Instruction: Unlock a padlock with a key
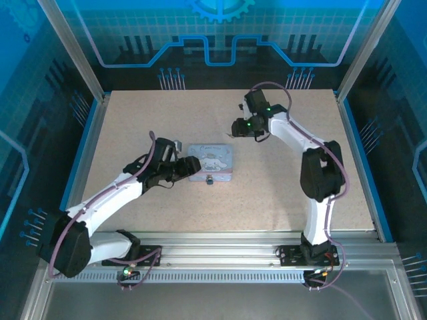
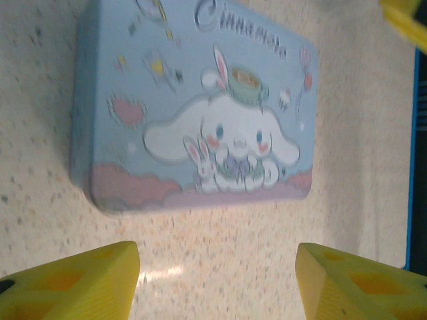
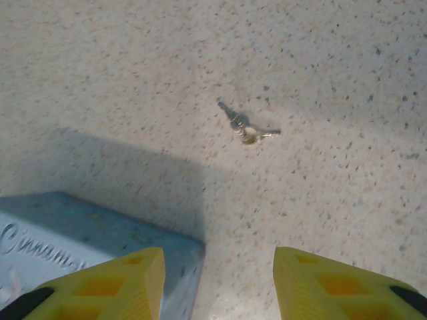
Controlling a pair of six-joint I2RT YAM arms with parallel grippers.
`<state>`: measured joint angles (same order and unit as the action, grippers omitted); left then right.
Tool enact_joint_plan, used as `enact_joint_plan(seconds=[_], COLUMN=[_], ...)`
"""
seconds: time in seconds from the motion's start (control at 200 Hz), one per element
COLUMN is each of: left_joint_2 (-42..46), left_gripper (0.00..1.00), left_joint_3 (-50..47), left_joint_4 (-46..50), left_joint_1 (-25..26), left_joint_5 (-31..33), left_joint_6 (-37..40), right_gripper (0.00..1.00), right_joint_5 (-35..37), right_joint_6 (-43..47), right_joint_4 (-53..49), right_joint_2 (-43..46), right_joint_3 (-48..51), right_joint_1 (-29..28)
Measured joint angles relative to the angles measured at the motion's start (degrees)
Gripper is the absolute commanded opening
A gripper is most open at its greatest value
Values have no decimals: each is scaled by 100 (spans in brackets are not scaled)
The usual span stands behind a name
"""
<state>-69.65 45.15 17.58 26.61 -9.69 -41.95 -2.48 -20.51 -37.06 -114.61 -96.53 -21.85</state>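
Two small keys (image 3: 243, 127) on a ring lie on the speckled table, ahead of my right gripper (image 3: 219, 257), whose yellow fingers stand open with nothing between them. In the top view that gripper (image 1: 235, 128) hovers behind a light blue cartoon tin (image 1: 210, 162). A small grey padlock (image 1: 209, 180) sits at the tin's near edge. My left gripper (image 1: 189, 167) is at the tin's left end. In the left wrist view it (image 2: 217, 257) is open over bare table, just short of the tin (image 2: 193, 107).
A corner of the tin (image 3: 100, 230) lies under my right gripper's left finger. Metal frame posts and blue walls bound the table (image 1: 280, 193). A raised blue rim (image 1: 363, 167) runs along its right side.
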Motion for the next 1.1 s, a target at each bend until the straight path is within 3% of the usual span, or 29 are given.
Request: enact_joint_plan(seconds=[0.205,0.515,1.101], left_joint_2=[50,92,210], left_gripper=[65,65,65], left_joint_3=[164,125,-114], left_joint_4=[319,378,446], left_joint_1=[402,459,466], left_joint_5=[85,133,149], left_joint_6=[-15,-247,-319], right_gripper=[46,43,33], right_joint_5=[232,304,402], right_joint_6=[22,114,282], right_joint_4=[-533,-1130,-1714], right_joint_2=[-992,-2107,-3001], right_joint_3=[-1075,-2487,-3517], right_joint_1=[13,-22,-107])
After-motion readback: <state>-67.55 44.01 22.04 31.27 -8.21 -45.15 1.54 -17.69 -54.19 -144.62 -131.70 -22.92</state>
